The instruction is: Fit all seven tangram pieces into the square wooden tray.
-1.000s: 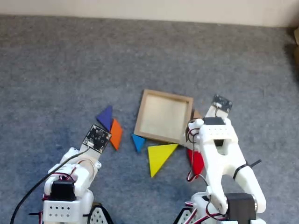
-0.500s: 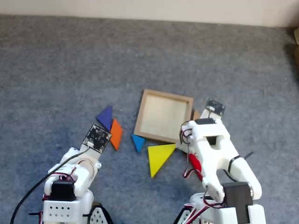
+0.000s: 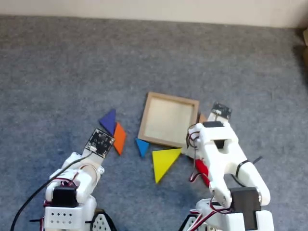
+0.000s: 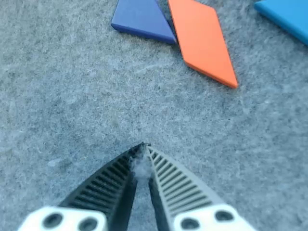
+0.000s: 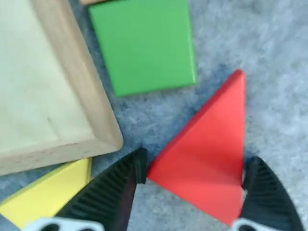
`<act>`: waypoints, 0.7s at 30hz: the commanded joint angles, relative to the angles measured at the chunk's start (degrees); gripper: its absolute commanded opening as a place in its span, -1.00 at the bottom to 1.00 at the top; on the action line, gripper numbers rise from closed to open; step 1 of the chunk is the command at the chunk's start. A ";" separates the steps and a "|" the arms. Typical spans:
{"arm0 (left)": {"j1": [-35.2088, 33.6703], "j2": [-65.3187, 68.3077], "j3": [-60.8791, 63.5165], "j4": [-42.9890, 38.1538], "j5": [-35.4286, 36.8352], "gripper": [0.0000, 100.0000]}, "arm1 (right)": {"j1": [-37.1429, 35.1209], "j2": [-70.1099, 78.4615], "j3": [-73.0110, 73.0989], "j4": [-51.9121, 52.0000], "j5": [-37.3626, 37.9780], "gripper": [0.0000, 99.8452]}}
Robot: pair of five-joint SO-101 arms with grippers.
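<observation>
right arm shifted toward tray (image 5: 79, 82) | right pincer (image 5: 195, 168) apart, straddling red triangle (image 5: 209, 139) | left pincer (image 4: 143, 153) together

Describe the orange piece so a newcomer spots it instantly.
Start at the square wooden tray. Left of it, a dark blue triangle and the orange piece lie side by side. The orange piece is a four-sided parallelogram; its neighbours are triangles.
</observation>
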State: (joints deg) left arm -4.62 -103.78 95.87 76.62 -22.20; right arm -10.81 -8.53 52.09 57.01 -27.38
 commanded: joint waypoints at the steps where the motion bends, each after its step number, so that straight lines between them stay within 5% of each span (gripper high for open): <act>1: -0.40 -1.27 1.27 0.18 -0.53 -0.99 | 1.01 1.98 0.84 2.07 2.29 -0.41; 10: -0.40 -1.27 1.27 0.18 -0.53 -0.99 | 0.92 1.98 0.75 2.07 8.88 -0.42; 16: -0.40 -1.27 1.27 0.18 -0.53 -0.99 | 0.92 1.45 0.75 2.07 13.63 -0.72; 21: -0.40 -1.27 1.27 0.18 -0.53 -0.99 | 1.01 1.36 0.75 2.07 14.07 -0.70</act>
State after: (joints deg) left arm -4.62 -103.78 95.87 76.62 -22.20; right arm -9.85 -8.53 52.09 58.59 -14.73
